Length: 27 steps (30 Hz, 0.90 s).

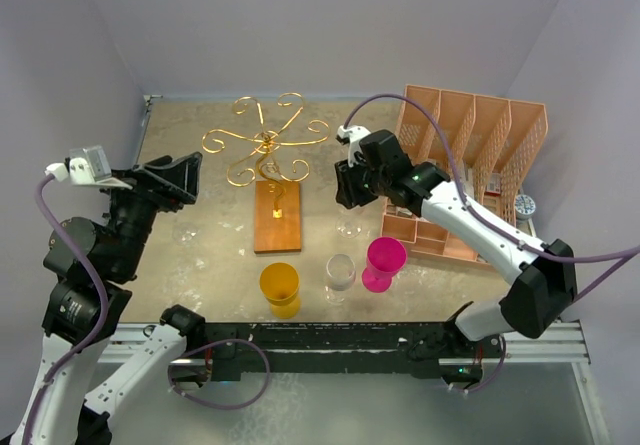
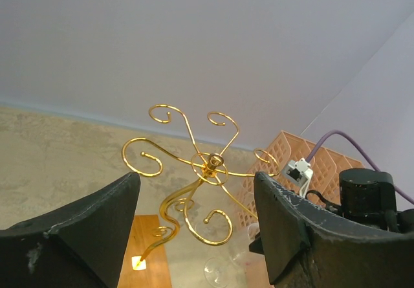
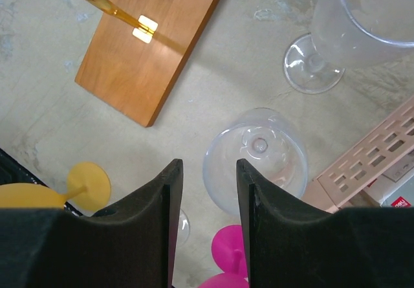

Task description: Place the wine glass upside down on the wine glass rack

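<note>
Clear wine glass (image 3: 255, 152) stands upright on the desk between the yellow glass (image 1: 280, 287) and pink glass (image 1: 384, 262), near the gold wire rack (image 1: 268, 145). Right tool (image 3: 207, 168) is half open and empty, astride the bowl's rim, ready to squeeze. Left tool (image 2: 195, 184) is wide open and empty.

A robotics lab: plain walls (image 1: 300, 25) box in a tabletop (image 1: 212, 267) edged by a mounting rail (image 1: 560, 337).
</note>
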Motion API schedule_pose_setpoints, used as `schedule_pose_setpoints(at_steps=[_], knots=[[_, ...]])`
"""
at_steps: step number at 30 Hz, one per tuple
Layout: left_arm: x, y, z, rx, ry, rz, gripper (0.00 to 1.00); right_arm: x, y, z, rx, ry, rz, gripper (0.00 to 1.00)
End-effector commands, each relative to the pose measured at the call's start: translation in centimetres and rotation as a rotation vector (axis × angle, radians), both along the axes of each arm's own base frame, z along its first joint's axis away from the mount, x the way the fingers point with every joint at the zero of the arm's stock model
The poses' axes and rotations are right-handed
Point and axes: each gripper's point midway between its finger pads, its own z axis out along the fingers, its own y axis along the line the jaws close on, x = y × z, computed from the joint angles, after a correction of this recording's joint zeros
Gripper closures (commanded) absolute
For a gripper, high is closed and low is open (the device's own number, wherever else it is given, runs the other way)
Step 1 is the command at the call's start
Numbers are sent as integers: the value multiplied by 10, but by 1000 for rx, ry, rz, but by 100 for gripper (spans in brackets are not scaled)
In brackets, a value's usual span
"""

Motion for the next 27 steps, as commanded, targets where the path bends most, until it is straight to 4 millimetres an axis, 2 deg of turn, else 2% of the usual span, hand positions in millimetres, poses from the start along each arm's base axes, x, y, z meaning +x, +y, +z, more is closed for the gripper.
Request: schedule_pose_setpoints(at_steps=[1, 7, 14, 17, 20, 22, 27], knots=[[-1, 0, 27, -17, -89, -5, 31, 9, 7, 12, 13, -44, -5, 61], [6, -2, 23, -11, -73, 0, 31, 12, 10, 4, -15, -49, 12, 72], [5, -2, 28, -14, -82, 1, 31, 14, 10, -5, -40, -47, 10, 75], [5, -2, 32, -16, -90, 2, 31, 15, 9, -7, -49, -49, 3, 84], [4, -1, 36, -19, -97, 2, 31, 15, 9, -1, -41, -67, 0, 96], [3, -2, 38, -20, -100, -5, 31, 14, 9, 5, -28, -87, 4, 99], [-1, -8, 46, -21, -107, -41, 31, 8, 6, 20, 9, -121, -3, 100]])
